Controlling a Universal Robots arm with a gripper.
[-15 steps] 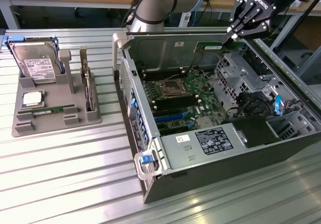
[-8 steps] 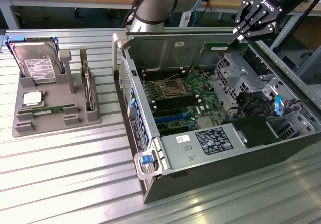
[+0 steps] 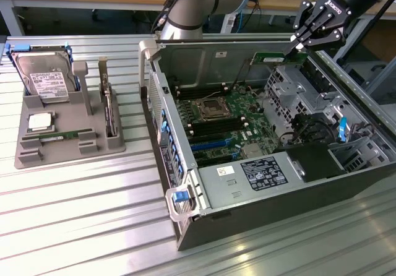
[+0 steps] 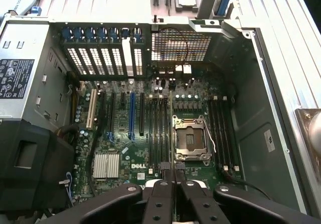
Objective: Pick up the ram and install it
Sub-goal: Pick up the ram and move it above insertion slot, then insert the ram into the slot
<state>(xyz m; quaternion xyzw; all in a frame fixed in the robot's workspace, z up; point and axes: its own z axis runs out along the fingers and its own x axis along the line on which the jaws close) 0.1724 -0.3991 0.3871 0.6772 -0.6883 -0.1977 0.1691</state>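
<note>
Ram (image 3: pixel 272 58): upper right of the exterior frame, gripped partway along, raised over the far wall of the open case (image 3: pixel 247 223).
Look: long, thin green stick with a pale label, lying about level.
Claw (image 3: pixel 296 46): narrow, pinched on the ram.
Wrist view: looks straight down on the motherboard (image 4: pixel 125 148), the bare processor socket (image 4: pixel 190 139) and dark memory slots (image 4: pixel 159 128). The ram appears edge-on between the fingers (image 4: pixel 161 201).
Exterior view: grey tray (image 3: pixel 37 155) with hard drive (image 3: pixel 44 78) at the left of the frame.
Room: metal drive cage (image 3: pixel 297 90) just below the claw, open space over the board.
</note>
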